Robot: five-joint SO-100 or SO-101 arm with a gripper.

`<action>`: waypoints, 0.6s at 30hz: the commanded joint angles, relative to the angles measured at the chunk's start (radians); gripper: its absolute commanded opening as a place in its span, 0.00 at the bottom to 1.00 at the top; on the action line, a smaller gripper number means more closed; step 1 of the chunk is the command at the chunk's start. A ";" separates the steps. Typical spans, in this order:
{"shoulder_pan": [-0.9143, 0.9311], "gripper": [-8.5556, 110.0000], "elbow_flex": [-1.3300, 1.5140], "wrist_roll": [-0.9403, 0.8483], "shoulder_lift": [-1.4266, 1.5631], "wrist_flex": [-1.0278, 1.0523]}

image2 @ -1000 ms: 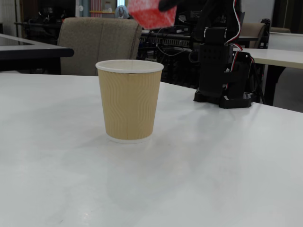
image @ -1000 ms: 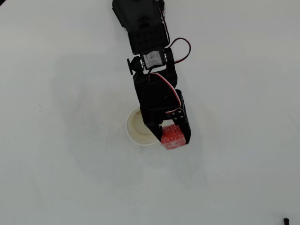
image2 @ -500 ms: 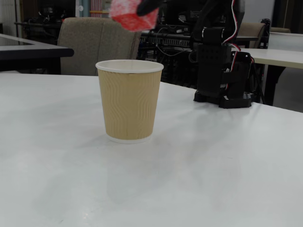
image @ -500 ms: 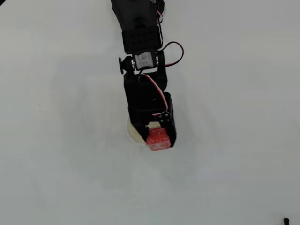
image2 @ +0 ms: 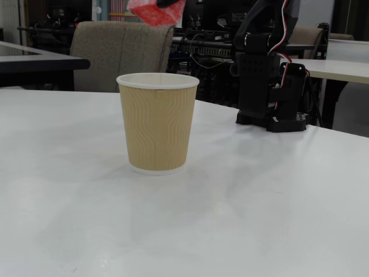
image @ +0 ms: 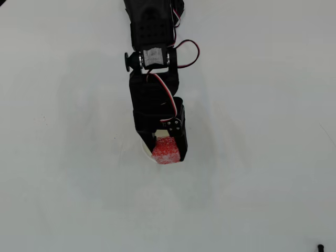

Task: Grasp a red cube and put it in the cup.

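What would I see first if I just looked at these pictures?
First you'd spot the red cube, held high in the air in the fixed view, right above the cup. The tan cup with its white rim stands upright on the white table. From overhead, the black gripper clamps the cube and hides nearly all of the cup beneath it.

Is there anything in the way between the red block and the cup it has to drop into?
Nothing visible is in the way. The gripper holds the red cube in the air above the cup. The cup's mouth is open, with only empty air between it and the cube. In the overhead view the arm hides most of the cup.
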 commanded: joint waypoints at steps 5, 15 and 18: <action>0.015 0.09 -0.025 -0.005 0.035 0.002; 0.020 0.15 -0.018 -0.005 0.037 0.034; 0.023 0.20 -0.018 -0.005 0.037 0.038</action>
